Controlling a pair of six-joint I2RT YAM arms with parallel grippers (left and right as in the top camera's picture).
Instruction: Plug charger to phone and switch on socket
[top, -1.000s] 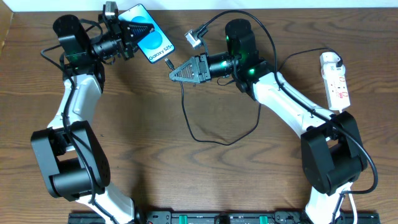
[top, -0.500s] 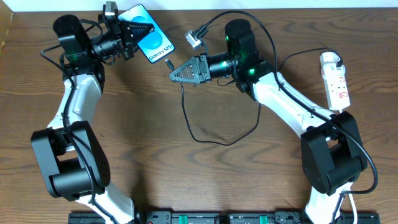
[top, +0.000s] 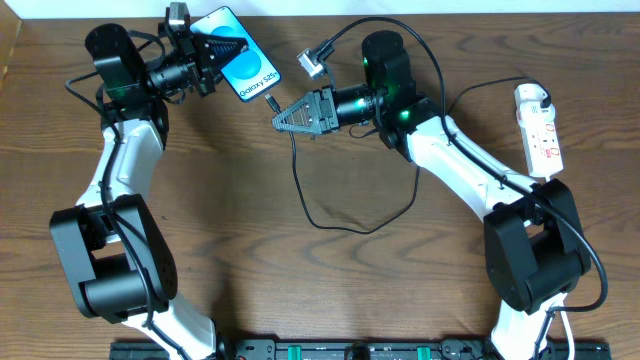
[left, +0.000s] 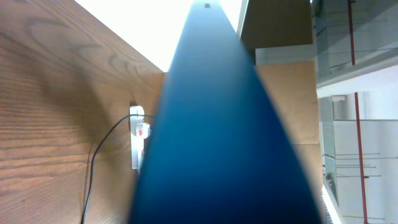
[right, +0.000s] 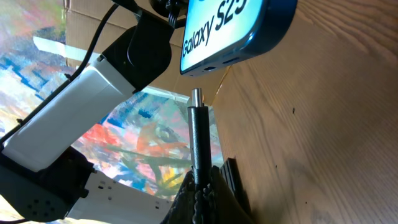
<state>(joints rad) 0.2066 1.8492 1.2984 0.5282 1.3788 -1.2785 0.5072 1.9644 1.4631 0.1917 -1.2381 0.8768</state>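
Note:
The phone (top: 243, 58), blue screen reading "Galaxy S25+", is held off the table at the back, with my left gripper (top: 232, 47) shut on it. It fills the left wrist view as a blurred blue slab (left: 224, 137). My right gripper (top: 278, 121) is shut on the black plug (right: 198, 143) of the charger. The plug's metal tip (right: 196, 97) points at the phone's (right: 236, 28) lower edge, a small gap short of it. The charger's black cable (top: 330, 222) loops across the table towards the white socket (top: 541, 130) at the far right.
A white adapter (top: 530, 96) sits at the socket's far end. The socket (left: 138, 140) and a stretch of cable (left: 92, 171) also show past the phone. My left arm's white link (right: 81, 106) is to the left of the plug. A black rail (top: 350, 350) runs along the table's front edge.

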